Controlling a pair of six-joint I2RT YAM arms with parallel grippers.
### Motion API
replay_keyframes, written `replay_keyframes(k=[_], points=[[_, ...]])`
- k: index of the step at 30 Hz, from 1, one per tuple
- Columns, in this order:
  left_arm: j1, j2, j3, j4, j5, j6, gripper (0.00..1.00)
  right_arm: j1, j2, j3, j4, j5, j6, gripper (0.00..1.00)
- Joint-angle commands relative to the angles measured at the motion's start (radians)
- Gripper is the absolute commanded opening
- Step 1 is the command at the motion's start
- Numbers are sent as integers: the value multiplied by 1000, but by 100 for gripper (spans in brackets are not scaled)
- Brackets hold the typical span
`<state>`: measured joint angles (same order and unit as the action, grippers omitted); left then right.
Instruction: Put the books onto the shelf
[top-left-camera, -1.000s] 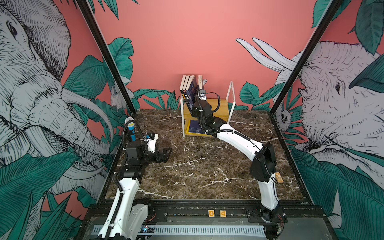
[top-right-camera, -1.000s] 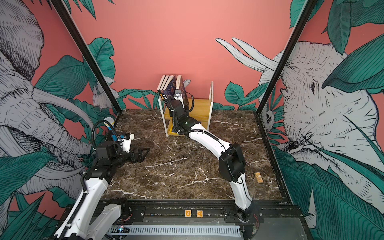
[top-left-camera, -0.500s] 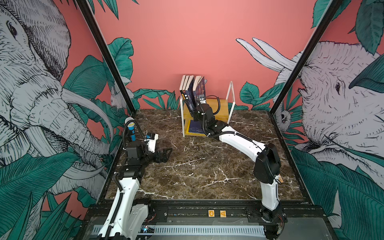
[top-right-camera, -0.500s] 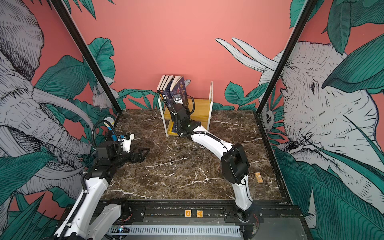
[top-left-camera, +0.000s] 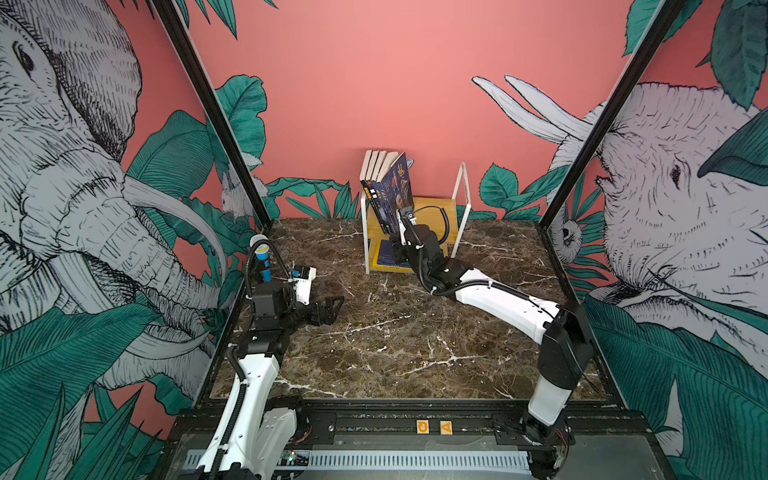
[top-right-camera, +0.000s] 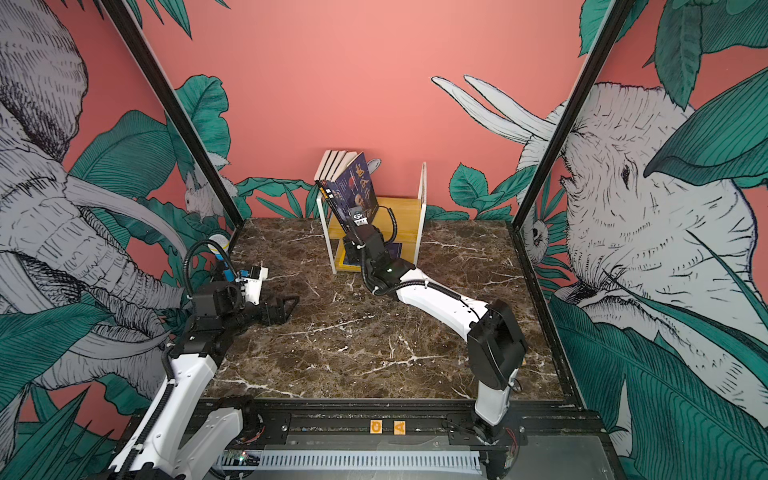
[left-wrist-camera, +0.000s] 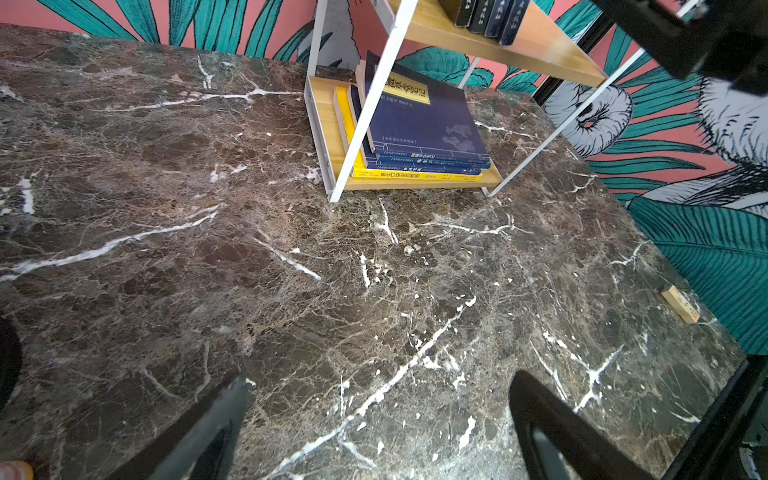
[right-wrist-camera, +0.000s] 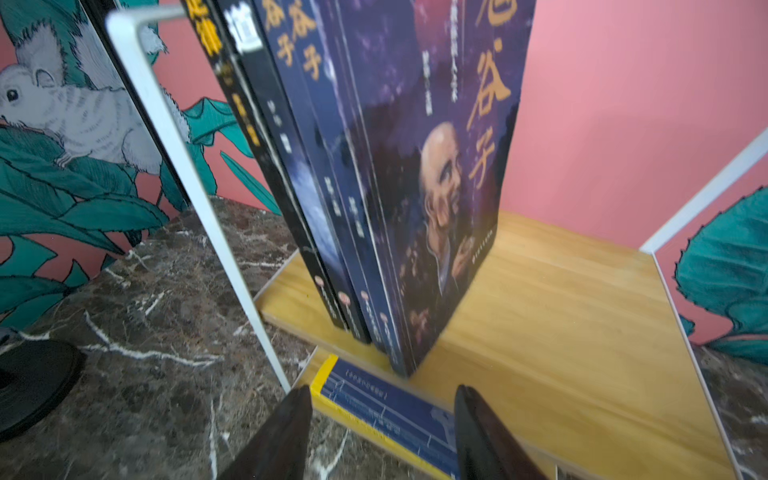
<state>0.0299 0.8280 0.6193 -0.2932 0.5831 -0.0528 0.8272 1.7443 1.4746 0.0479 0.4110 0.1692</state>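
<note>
Several books (top-left-camera: 388, 187) stand on the upper board of the shelf (top-left-camera: 432, 205), spines outward. They lean together against the shelf's white end frame on the left arm's side, and the outermost shows a navy cover with an old man's portrait. On the shelf's lower board, navy books (left-wrist-camera: 419, 133) with a yellow label lie flat on a yellow book (left-wrist-camera: 415, 175). The right gripper (right-wrist-camera: 383, 392) sits just in front of the shelf, at the foot of the portrait book. Its jaws are parted with nothing between them, so that book appears to stand on its own. The left gripper (left-wrist-camera: 382, 378) hovers over the desk (top-left-camera: 395, 332) well away from the shelf, spread wide and empty. No book lies on the desk in front of the shelf; a small wooden block (left-wrist-camera: 681, 303) rests well away from it, near the desk's edge. The task looks essentially finished: only the arm's retreat remains, unless the leaning row slips.
</note>
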Motion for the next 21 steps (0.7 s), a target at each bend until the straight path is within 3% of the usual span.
replay_keyframes(k=[1, 7, 11, 16, 21], points=[[9, 3, 12, -9, 11, 23, 100, 23, -102, -75, 44, 30, -14, 75], [28, 9, 6, -8, 7, 40, 99, 42, -262, -286, 36, 64, 0, 93], [48, 14, 6, 3, -6, 57, 99, 43, -368, -436, 32, 100, 27, 95], [54, 48, 53, -63, -177, 132, 100, 41, -504, -623, 28, 187, 38, 97], [54, 82, 66, -53, -165, 152, 99, 34, -609, -760, 15, 222, 9, 99]])
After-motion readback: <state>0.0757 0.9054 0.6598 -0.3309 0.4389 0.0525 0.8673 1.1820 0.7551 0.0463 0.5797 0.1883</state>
